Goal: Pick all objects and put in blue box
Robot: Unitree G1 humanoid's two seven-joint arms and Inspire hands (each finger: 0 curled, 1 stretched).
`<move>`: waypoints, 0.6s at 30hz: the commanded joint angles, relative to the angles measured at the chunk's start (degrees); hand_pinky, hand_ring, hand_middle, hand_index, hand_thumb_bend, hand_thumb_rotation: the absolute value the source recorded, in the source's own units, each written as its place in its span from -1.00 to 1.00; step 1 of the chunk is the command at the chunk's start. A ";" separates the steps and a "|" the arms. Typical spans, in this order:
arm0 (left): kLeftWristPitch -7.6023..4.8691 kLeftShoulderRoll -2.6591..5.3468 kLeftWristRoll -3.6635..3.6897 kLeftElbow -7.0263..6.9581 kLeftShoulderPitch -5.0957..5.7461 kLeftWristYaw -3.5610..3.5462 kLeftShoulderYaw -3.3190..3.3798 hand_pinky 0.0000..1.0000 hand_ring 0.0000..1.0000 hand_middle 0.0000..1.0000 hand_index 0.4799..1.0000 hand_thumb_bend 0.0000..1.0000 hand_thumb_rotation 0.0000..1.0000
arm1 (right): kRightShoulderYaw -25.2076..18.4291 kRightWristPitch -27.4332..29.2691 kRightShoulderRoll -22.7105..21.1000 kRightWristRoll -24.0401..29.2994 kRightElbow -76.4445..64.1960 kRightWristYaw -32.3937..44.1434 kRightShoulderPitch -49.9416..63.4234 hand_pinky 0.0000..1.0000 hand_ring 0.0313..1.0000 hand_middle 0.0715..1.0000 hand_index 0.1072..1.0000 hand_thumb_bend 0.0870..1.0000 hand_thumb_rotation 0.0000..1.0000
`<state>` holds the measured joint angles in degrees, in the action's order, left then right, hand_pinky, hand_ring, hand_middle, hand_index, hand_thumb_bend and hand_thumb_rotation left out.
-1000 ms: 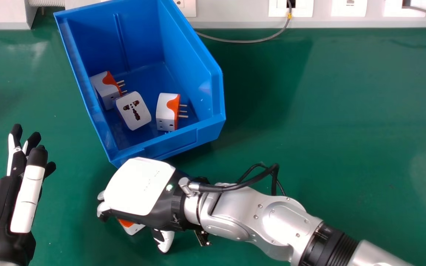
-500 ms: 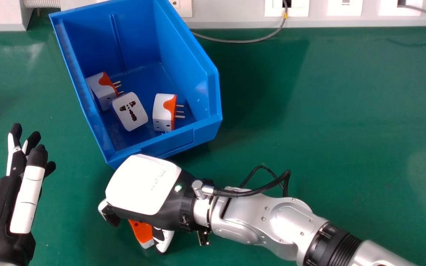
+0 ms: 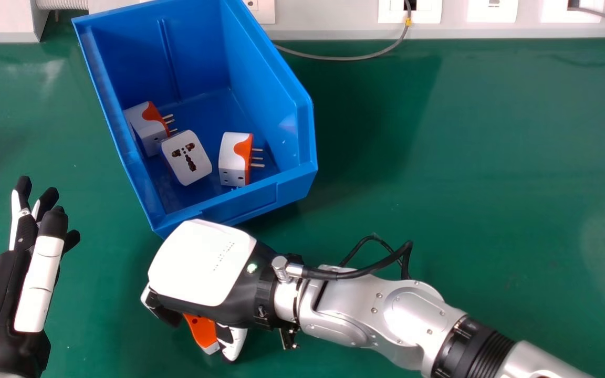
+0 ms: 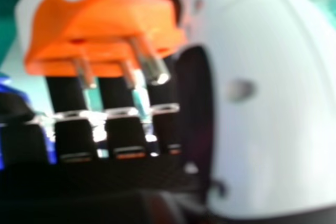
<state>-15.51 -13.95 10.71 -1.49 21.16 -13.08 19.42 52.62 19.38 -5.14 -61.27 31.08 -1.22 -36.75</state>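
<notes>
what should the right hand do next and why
Probably lift the orange and white adapter slightly off the table before swinging toward the blue box: the right hand has its fingers and thumb around the adapter, and the box's near wall stands just beyond that hand, with three adapters already inside.

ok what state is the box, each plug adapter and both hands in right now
blue box: open-topped, three adapters inside
left adapter in box: on its side, prongs out
middle adapter in box: socket face up
right adapter in box: on its side, prongs out
adapter outside box: held, prongs exposed
right hand: closed on that adapter
left hand: idle, open
</notes>
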 commanded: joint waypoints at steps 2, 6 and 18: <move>-0.61 0.00 -0.03 -1.03 -0.14 0.05 0.10 0.83 0.97 0.99 1.00 0.67 0.88 | -1.00 0.18 -0.46 0.88 -2.41 -0.09 0.28 -0.92 -0.90 -0.13 -0.17 -0.03 -1.00; -0.41 -0.04 -0.17 -1.70 0.08 0.12 0.03 0.83 0.97 0.99 1.00 0.67 0.88 | -1.23 -0.25 -0.88 1.03 -4.60 0.95 1.03 -0.93 -0.92 -0.14 -0.18 -0.03 -1.00; -0.61 -0.65 0.07 -0.21 -0.71 -0.40 0.46 0.84 0.97 0.99 1.00 0.65 0.89 | -4.97 -1.14 -2.89 4.75 -14.37 8.96 4.60 -0.90 -0.89 -0.14 -0.18 -0.03 -1.00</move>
<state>-15.44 -14.07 10.66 -1.14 20.79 -13.40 19.47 49.16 18.22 -7.89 -58.17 19.25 7.48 -32.19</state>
